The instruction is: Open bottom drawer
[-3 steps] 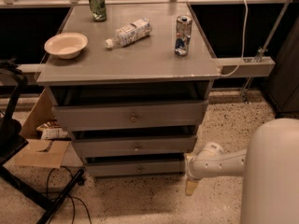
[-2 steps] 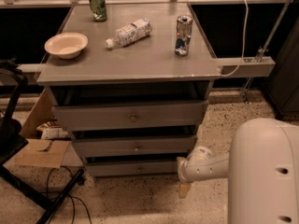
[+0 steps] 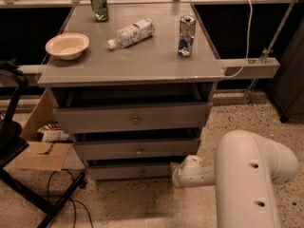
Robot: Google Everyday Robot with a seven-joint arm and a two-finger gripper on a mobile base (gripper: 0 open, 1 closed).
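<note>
Three grey drawers stack under the grey tabletop (image 3: 142, 65), and the bottom drawer (image 3: 118, 172) is the slimmest front, lowest of all, just above the speckled floor (image 3: 128, 208). I see its small round knob (image 3: 141, 173) at the centre and a dark gap along its top edge. The tool (image 3: 177, 192) hangs low at the drawer's right end, close to the front corner and pointing down toward the floor, on the end of the white arm (image 3: 247, 175) that fills my lower right. The tool is open, but I cannot tell whether it touches the drawer.

On the tabletop I have a pale bowl (image 3: 67, 45) at the left, a green can (image 3: 99, 5) upright at the back, a plastic bottle (image 3: 130, 32) lying on its side near the middle, and a tall can (image 3: 186, 36) upright to the right.

Left of the cabinet sits an open cardboard box (image 3: 42, 153), with a black stand (image 3: 14, 141) and cables in front of it. A white cable (image 3: 247, 32) drops to a rail at the right.
</note>
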